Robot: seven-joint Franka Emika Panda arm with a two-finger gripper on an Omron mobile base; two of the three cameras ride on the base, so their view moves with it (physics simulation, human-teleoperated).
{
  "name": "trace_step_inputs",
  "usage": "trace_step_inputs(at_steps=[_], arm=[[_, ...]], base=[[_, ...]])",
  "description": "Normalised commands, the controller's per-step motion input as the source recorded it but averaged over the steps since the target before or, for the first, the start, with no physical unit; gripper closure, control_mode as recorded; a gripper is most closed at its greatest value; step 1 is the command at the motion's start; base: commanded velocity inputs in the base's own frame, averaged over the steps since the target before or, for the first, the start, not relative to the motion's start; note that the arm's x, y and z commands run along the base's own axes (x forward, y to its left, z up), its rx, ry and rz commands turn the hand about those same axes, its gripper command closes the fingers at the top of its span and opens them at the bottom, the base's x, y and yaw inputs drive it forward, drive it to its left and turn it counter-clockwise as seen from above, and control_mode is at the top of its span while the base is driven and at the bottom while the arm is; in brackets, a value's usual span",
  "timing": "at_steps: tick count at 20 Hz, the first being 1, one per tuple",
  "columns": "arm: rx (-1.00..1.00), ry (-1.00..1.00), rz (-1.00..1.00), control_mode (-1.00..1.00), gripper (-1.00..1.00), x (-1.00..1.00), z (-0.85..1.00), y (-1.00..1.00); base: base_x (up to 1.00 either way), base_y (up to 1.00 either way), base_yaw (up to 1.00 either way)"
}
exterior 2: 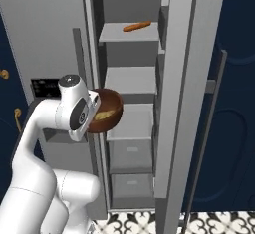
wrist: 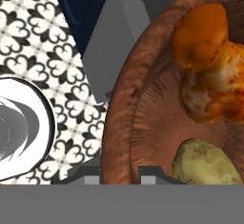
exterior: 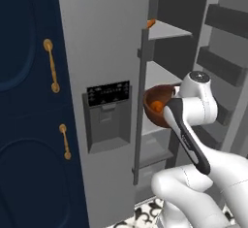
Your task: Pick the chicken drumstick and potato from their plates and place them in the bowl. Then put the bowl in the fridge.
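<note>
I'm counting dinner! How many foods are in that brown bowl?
2. The chicken drumstick lies at the top of the hand view, and the potato just below it, both inside the bowl. More could hide past the picture's edge.

Navy cabinet doors (exterior: 24, 125) with raised oval panels, brass handles (exterior: 51, 66), a further navy cabinet (exterior 2: 239, 103) at right, black-and-white patterned floor tiles (wrist: 38, 37), even flat lighting
</note>
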Motion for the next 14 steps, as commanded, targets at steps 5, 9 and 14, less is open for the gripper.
trace_step_inputs(at_steps=[5,9,14], arm=[[0.00,0.00,0.00,1.00,1.00,0.00,0.00,0.00],[0.00,0.00,0.00,1.00,1.00,0.00,0.00,0.00],[0.00,0.00,0.00,1.00,1.00,0.00,0.00,0.00]], base=[[0.20,-0.35,-0.01],[0.36,-0.39,-0.02],[0.40,-0.06,-0.02]])
